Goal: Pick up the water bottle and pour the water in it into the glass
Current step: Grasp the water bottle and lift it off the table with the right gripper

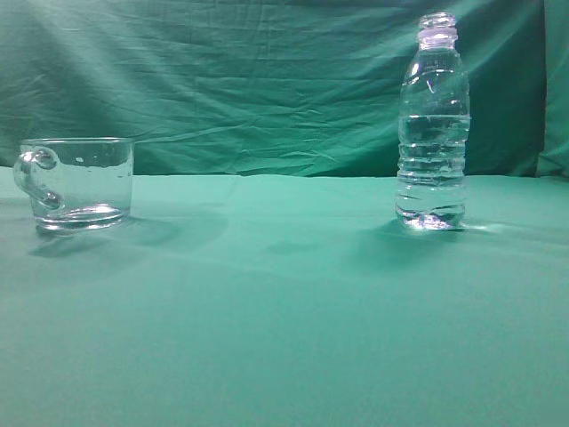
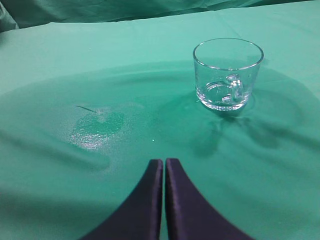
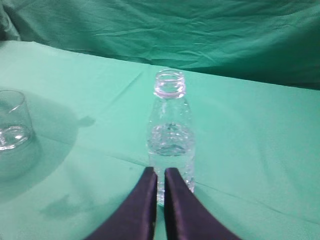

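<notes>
The water bottle (image 1: 433,124) stands upright and uncapped at the right of the green table; the water (image 1: 433,165) fills it to about the middle. It also shows in the right wrist view (image 3: 170,135), just beyond my shut, empty right gripper (image 3: 160,171). The glass (image 1: 78,182), a clear mug with its handle to the left, stands empty at the left. In the left wrist view the glass (image 2: 227,74) is ahead and to the right of my shut, empty left gripper (image 2: 164,162). Neither gripper shows in the exterior view.
A green cloth covers the table (image 1: 284,311) and hangs as a backdrop (image 1: 249,80). A shiny damp-looking patch (image 2: 95,127) lies on the cloth left of the glass. The glass's edge shows at the left of the right wrist view (image 3: 12,122).
</notes>
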Available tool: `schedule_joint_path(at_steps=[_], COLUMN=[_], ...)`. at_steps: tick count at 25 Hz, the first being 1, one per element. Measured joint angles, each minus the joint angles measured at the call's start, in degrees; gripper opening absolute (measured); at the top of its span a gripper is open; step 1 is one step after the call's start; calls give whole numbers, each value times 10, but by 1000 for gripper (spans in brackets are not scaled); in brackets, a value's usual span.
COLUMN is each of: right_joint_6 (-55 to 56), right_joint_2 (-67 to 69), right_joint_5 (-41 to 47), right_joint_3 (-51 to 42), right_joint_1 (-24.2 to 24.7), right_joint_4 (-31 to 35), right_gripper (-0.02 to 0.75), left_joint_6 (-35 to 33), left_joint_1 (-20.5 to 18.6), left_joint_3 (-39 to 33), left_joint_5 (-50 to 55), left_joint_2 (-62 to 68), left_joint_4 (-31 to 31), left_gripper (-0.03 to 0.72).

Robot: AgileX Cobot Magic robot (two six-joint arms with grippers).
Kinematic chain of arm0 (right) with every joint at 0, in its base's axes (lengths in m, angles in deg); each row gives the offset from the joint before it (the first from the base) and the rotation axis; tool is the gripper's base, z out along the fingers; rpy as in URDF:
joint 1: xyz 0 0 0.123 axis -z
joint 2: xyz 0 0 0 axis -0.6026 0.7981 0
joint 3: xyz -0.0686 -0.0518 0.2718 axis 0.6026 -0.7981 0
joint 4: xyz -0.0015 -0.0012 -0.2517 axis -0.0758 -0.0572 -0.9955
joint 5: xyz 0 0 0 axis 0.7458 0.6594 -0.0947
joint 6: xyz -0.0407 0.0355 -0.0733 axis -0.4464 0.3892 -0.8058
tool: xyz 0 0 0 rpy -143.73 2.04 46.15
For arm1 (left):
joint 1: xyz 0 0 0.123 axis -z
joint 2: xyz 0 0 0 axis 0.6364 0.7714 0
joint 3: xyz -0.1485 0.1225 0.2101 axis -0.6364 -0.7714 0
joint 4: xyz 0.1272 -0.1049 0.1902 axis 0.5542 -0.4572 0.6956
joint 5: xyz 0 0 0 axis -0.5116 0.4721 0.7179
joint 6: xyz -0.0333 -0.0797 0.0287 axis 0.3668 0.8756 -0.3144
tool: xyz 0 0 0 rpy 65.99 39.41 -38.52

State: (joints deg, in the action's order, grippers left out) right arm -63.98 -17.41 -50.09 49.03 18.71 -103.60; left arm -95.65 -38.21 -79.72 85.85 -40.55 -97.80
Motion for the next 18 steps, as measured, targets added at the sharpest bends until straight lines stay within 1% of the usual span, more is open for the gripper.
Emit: schedule_joint_path(at_steps=[1,2,3,4,6,7,9,10,11,13,14,18], right_joint_6=[0,0,0,0,0,-1,-1,-1,-1,-1,-1,-2], right_joint_2=[22,49,76,102,151,178,226,252,279,324,347,422], right_joint_5=[-28,-61,-87,-118,-180,-214,-275,-293,-308,-318,-319,-327], right_joint_3=[0,0,0,0,0,1,6,11,17,30,37,67], right_joint_1=[-1,-2,-2,-2,-2,-2,-2,-2,-2,-2,-2,-2], right_joint_4=[-3,-5,-7,-7,-8,-8,-8,-5,-4,-1,2,37], right_gripper=[0,47,47,124,225,312,456,556,612,662,645,645], left_joint_6=[0,0,0,0,0,0,0,0,0,0,0,0], left_joint_1=[0,0,0,0,0,0,0,0,0,0,0,0], left_joint_3=[0,0,0,0,0,0,0,0,0,0,0,0], left_joint_5=[0,0,0,0,0,0,0,0,0,0,0,0], left_joint_2=[0,0,0,0,0,0,0,0,0,0,0,0], left_joint_4=[0,0,0,0,0,0,0,0,0,0,0,0], left_gripper=[0,0,0,0,0,0,0,0,0,0,0,0])
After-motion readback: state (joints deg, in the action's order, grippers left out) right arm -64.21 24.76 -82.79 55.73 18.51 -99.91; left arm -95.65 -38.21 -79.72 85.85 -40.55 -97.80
